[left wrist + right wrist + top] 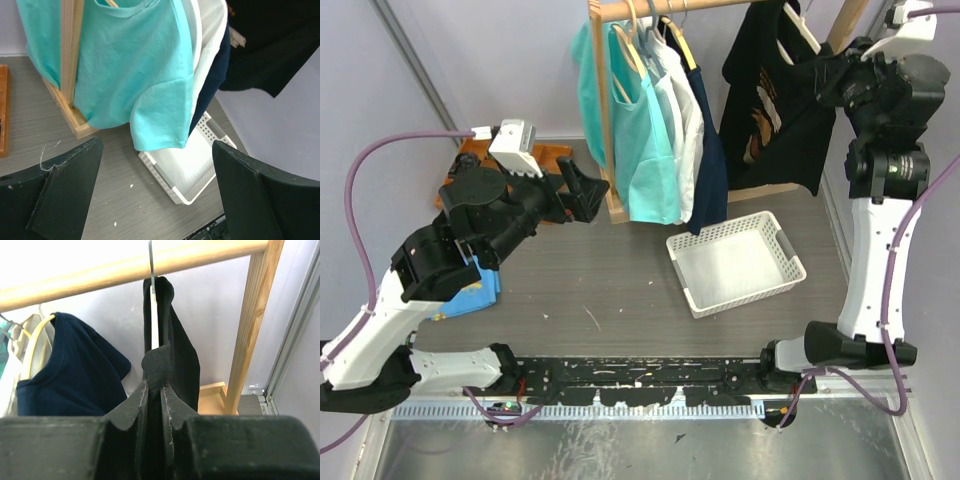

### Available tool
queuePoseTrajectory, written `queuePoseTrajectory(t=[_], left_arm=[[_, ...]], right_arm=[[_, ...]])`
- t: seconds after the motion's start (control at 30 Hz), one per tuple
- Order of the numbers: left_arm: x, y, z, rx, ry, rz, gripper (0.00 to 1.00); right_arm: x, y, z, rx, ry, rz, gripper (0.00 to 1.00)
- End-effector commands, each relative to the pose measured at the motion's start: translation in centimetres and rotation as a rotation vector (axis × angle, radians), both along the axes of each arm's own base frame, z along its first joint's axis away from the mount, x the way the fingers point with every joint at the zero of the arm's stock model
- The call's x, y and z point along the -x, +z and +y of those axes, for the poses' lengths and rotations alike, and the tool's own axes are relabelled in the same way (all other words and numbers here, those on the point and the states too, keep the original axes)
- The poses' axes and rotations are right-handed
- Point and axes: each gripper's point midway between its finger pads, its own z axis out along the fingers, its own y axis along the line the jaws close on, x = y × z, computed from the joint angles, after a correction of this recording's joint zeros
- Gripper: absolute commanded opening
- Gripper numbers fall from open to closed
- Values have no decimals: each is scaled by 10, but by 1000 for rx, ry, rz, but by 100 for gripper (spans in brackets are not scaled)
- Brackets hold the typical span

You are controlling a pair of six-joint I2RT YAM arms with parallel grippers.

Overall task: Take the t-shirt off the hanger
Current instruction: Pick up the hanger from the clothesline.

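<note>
Right tool (154, 390): jaws nearly closed, pinching a bunched fold of the black printed t-shirt (175, 347) just below the round wooden rail (125, 267). The fold is at the top of the shirt, right against the slim pale hanger (154, 332), whose metal hook sits over the rail close to its right post. It looks like fabric only in the grip, but I can't rule out the hanger.

Left tool (582, 190): jaws wide apart, holding nothing. It hovers by the rail's left post, facing the turquoise t-shirt (135, 65).

The white perforated plastic basket (735, 262) sits on the grey surface (620, 290), in front of the rail and below the black shirt.

Step, my read: the grasp is made and the shirt is not yet off the hanger.

Next move, my read:
- Drag the pinched shoulder down and sideways off the hanger's end, away from the rail.
- Keep the pull shallow so the hook doesn't lift off the rail.
- The left tool is free to steady the hanger or take the hem.
</note>
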Motion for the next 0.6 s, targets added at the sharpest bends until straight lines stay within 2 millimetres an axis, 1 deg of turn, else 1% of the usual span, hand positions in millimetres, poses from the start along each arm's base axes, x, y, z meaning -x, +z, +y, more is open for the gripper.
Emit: queuePoseTrajectory(t=[0.0,0.13,0.2,0.43,0.5,0.57], left_arm=[[1,29,-4,39,-23,-52,98],[-1,36,-12,33,-44,-62,98],[-3,39,-17,28,-54,-66,98],[-5,49,-36,34,-105,-72,98],[-4,55,-40,43,-121,-78,98],[-9,51,-52,30,-133,-68,98]], right_arm=[[42,41,7,16,3,-157,1],[57,32,10,14,5,-137,1],[67,31,10,14,2,-135,1],[104,40,12,10,-12,-161,1],[115,42,11,18,-24,-165,0],[125,44,10,18,-34,-170,1]])
